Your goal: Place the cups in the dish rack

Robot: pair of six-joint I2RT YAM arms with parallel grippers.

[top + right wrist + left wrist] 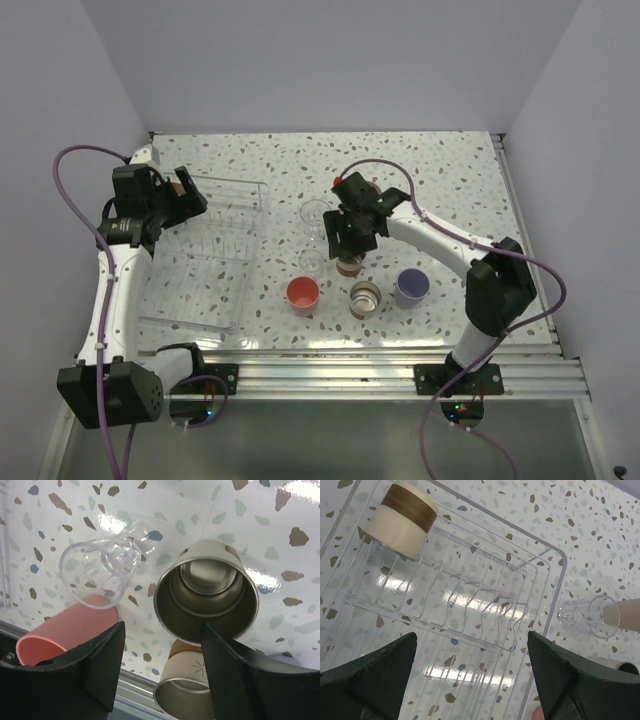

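Note:
The clear dish rack (240,190) lies at the left. One cream cup with a brown band (402,517) lies on its side in the rack's far corner. My left gripper (188,200) hovers open and empty over the rack wires (472,640). My right gripper (350,238) is open just above a cream banded cup (348,266), whose open mouth fills the right wrist view (206,592). On the table stand two clear cups (315,215) (310,262), a coral-red cup (303,293), another cream cup (365,297) and a lavender cup (412,286). No tall beige cup shows clearly.
The cups stand close together around the middle of the table, clear of the metal rail (380,365). White walls close in the left, back and right. A purple cable (75,160) loops beside the left arm.

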